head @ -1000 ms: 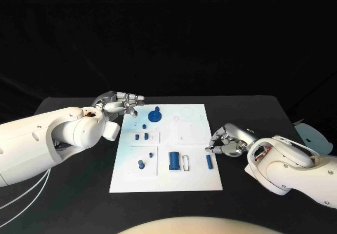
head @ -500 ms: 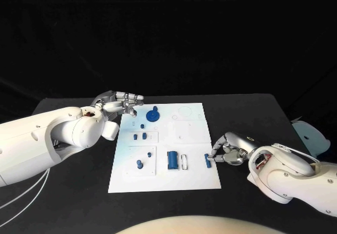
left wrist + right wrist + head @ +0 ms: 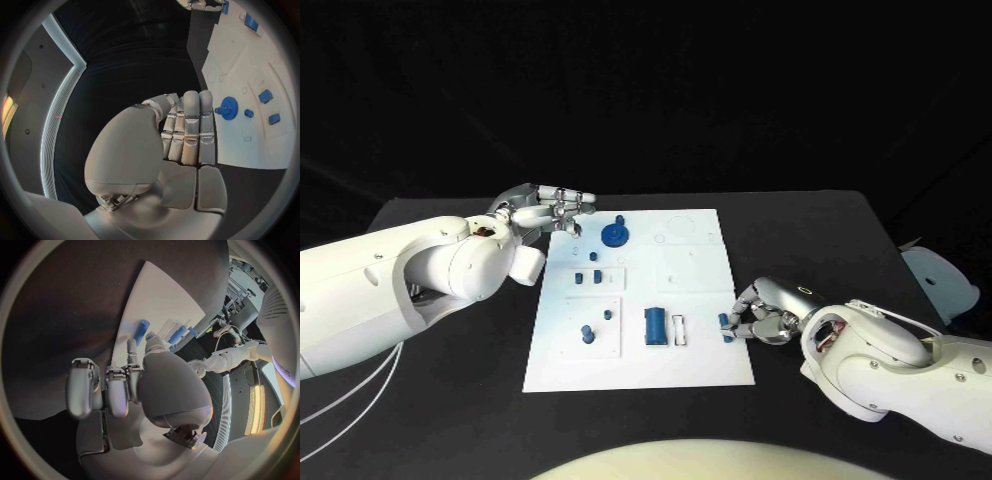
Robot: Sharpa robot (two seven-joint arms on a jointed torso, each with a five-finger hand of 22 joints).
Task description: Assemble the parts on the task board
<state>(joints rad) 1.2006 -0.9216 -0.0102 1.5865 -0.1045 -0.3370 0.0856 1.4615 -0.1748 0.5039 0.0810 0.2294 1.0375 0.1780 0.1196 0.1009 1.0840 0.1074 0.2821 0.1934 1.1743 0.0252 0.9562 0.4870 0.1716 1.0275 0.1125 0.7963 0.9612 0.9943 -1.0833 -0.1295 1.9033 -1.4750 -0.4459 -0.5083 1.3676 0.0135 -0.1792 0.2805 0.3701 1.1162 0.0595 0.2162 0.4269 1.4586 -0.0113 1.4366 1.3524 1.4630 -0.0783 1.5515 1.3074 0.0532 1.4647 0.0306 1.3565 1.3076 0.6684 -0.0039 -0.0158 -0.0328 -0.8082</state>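
Observation:
The white task board [image 3: 689, 365] lies mid-table. A blue gear [image 3: 616, 238] stands near its far edge, two small blue blocks [image 3: 589, 277] lie below it, and a blue cylinder [image 3: 655, 328] sits beside a white slot. My left hand [image 3: 548, 208] hovers off the board's far left corner, fingers curled together and holding nothing; the left wrist view shows the gear [image 3: 229, 108] just past its fingers [image 3: 189, 131]. My right hand [image 3: 764, 316] is at the board's right edge, thumb and a finger closed above the end of a blue bar [image 3: 727, 324], which lies on the board [image 3: 142, 331].
A pale rounded object [image 3: 943, 282] sits at the table's right edge. White cables [image 3: 343, 405] hang by my left arm. Two more small blue pieces [image 3: 596, 328] lie on the board's near left panel. Black tabletop surrounds the board.
My right hand has moved nearer and leftward, from beside the board's middle to the blue bar, and its fingers have stayed closed. My left hand has stayed put.

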